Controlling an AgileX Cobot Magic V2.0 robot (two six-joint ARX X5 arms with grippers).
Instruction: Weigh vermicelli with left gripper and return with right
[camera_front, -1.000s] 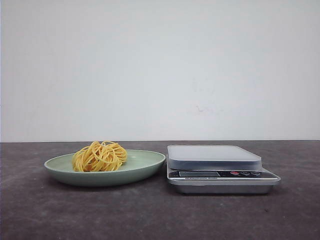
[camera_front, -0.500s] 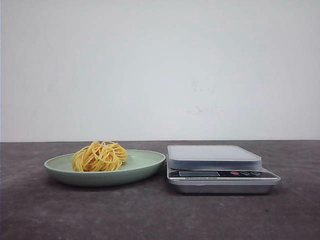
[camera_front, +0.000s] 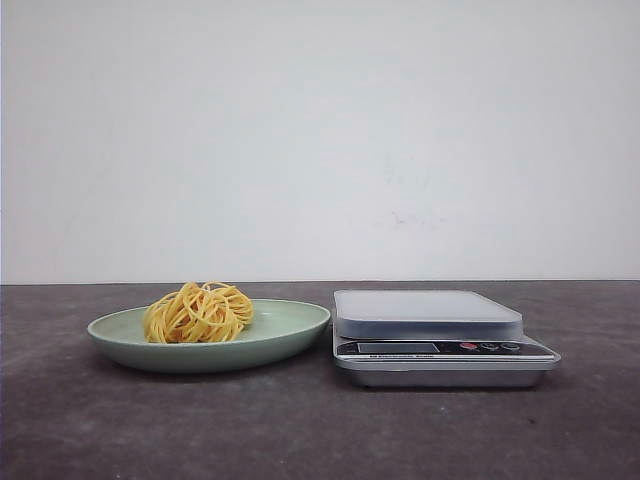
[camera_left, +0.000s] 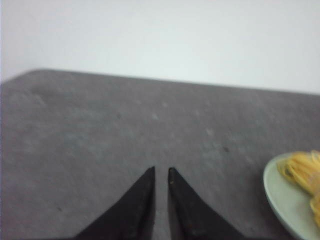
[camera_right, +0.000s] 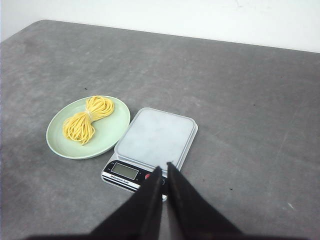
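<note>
The vermicelli is a round nest of yellow strands lying in the middle of the pale green plate. It also shows in the right wrist view and partly in the left wrist view. My left gripper is shut and empty, low over bare table, to the left of the plate. My right gripper is shut and empty, high up, short of the scale. Neither gripper shows in the front view.
A silver kitchen scale with a flat grey pan, display and buttons stands directly right of the plate, nearly touching it. The table is dark grey, with a white wall behind.
</note>
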